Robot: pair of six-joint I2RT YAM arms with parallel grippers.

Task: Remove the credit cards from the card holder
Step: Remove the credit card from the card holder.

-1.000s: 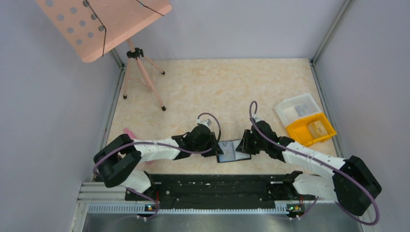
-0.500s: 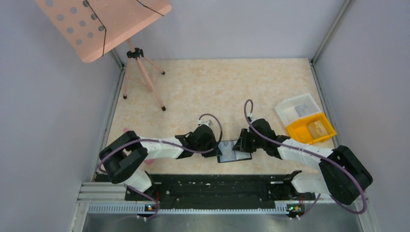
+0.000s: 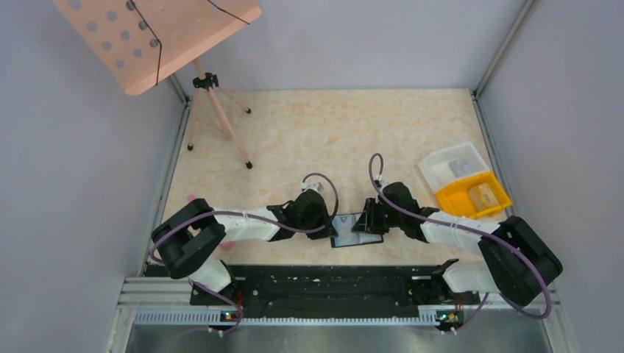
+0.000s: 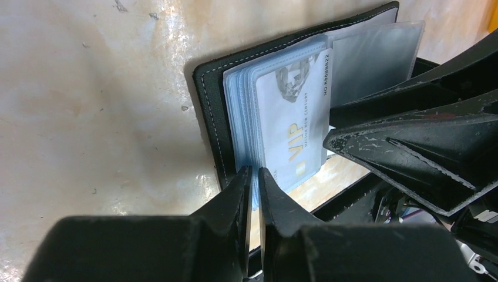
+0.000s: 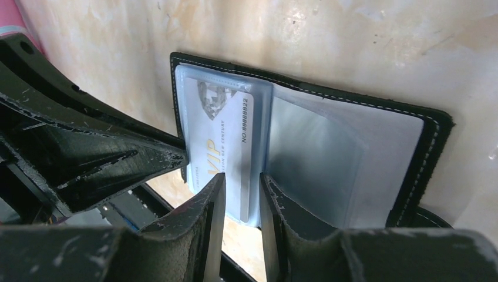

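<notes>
The card holder (image 3: 346, 230) is lying open on the beige table (image 3: 331, 125), near its front edge, between the two arms; its black cover with white stitching is lying flat on the table, and a stack of clear sleeves (image 4: 238, 117) is rising from the inside. In the front sleeve a white VIP card (image 4: 293, 123) is showing, with a printed number along one edge. The left gripper (image 4: 253, 173) is closed almost fully, with only a thin slit between its fingers; the tips are meeting at the outer edge of the sleeve stack and seem to be pinching it. The right gripper (image 5: 239, 179) is reaching in from the other side; its jaws are standing a little apart, with the edge of the VIP card and its sleeve between them, but I cannot tell if they are pressing on it. To the right of this sleeve an empty sleeve is lying flat over the other half of the cover. Well apart, at the right side of the table, a yellow bin (image 3: 471, 198) is sitting just beside a clear plastic tray (image 3: 450, 163); a pink music stand (image 3: 154, 37) is standing at the far left corner.
</notes>
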